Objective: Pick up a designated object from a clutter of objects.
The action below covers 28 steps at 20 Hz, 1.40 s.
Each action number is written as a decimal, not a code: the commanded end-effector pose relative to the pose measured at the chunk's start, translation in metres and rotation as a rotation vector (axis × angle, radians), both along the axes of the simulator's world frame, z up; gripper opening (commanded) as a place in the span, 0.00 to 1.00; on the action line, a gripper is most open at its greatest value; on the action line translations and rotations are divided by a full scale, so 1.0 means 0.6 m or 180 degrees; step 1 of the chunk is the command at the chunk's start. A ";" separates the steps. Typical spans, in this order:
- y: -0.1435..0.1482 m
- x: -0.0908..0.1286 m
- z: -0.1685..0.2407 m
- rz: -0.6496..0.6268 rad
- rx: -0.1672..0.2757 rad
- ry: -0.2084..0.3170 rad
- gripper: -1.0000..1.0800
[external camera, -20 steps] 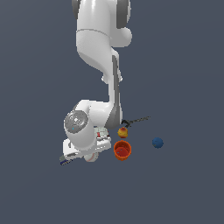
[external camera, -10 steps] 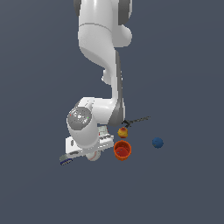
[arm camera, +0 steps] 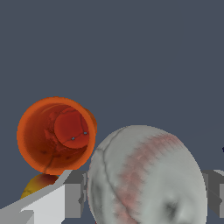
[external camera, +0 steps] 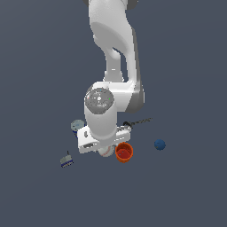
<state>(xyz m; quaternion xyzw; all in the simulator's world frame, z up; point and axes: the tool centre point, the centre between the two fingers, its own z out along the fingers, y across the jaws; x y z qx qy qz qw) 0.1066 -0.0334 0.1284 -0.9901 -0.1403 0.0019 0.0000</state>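
Baseball [arm camera: 146, 175] sits between the spread fingers [arm camera: 65, 199], its lower part cut off, contact unclear, beside the orange cup [arm camera: 54, 135].

We see a glossy white arm [external camera: 113, 48] of thick rounded links, with dark grey bands at its joints. Its wrist ends in a round grey cap (faintly mottled) above a boxy white gripper [external camera: 103, 148], whose fingers [arm camera: 65, 199] look pale grey and blocky up close.

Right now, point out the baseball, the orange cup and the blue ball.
baseball [arm camera: 146, 175], wrist view, on its red stitching.
orange cup [arm camera: 56, 135], wrist view, inside its open mouth.
blue ball [external camera: 159, 144], exterior view, its middle.
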 end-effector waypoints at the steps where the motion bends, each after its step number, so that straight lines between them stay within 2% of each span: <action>1: 0.035 -0.003 0.043 0.0003 -0.0002 -0.0010 0.00; 21: 0.304 -0.030 0.361 0.0002 -0.0005 -0.0012 0.00; 28: 0.376 -0.032 0.446 0.0002 0.0000 -0.0012 0.00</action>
